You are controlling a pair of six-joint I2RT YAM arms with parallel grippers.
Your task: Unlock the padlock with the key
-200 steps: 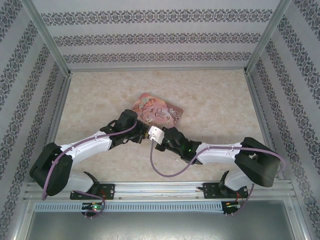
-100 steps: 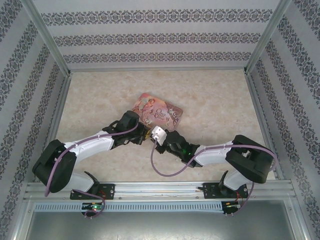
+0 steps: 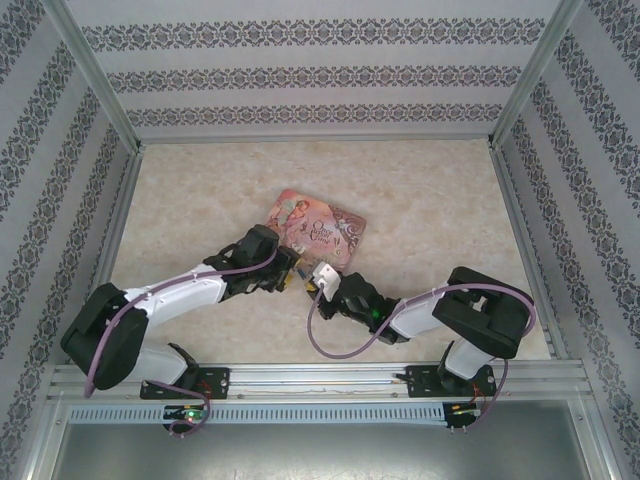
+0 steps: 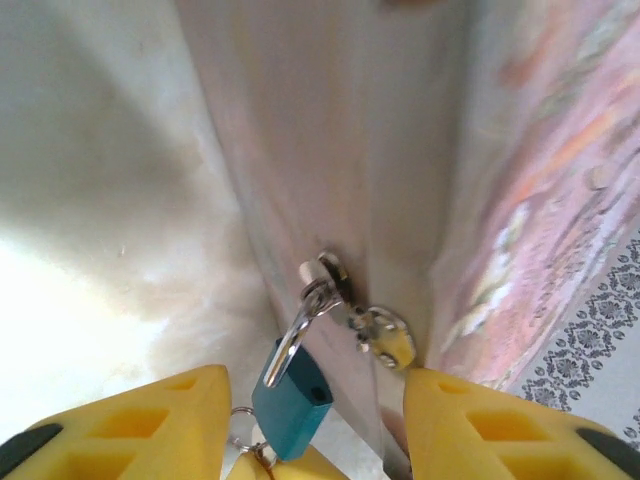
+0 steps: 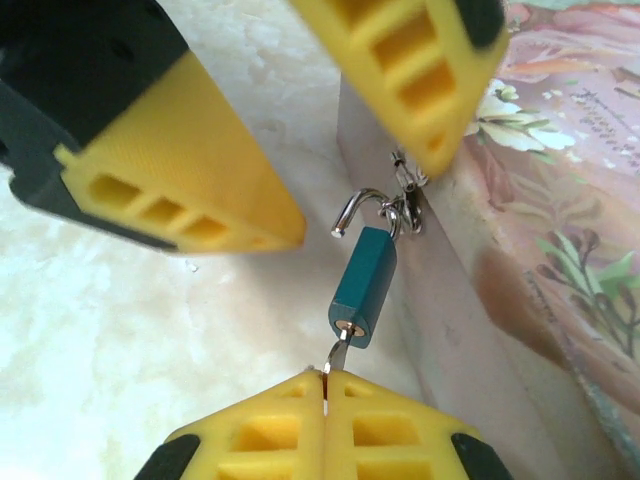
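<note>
The teal-blue padlock (image 5: 362, 285) hangs by its silver shackle (image 5: 365, 205) from the hasp on the pink tin's (image 5: 560, 190) side wall. One shackle end stands free of the body. The thin key (image 5: 337, 352) sits in the keyhole at the padlock's bottom, and my right gripper (image 5: 325, 385) is shut on it. My left gripper (image 4: 320, 430) is open, its yellow fingers (image 5: 190, 170) apart on either side of the padlock (image 4: 292, 408) without touching it. From above, both grippers (image 3: 300, 280) meet at the tin's (image 3: 320, 228) near corner.
The pink illustrated tin lies on the marbled tabletop (image 3: 430, 200), angled toward the back right. Patterned walls (image 3: 320, 75) and metal frame posts enclose the table on three sides. A small key ring (image 4: 240, 420) dangles beside the padlock.
The right arm has folded inward, its elbow shifting left, and its gripper has drawn slightly toward the near edge. The left gripper has followed a little, staying at the tin's corner.
</note>
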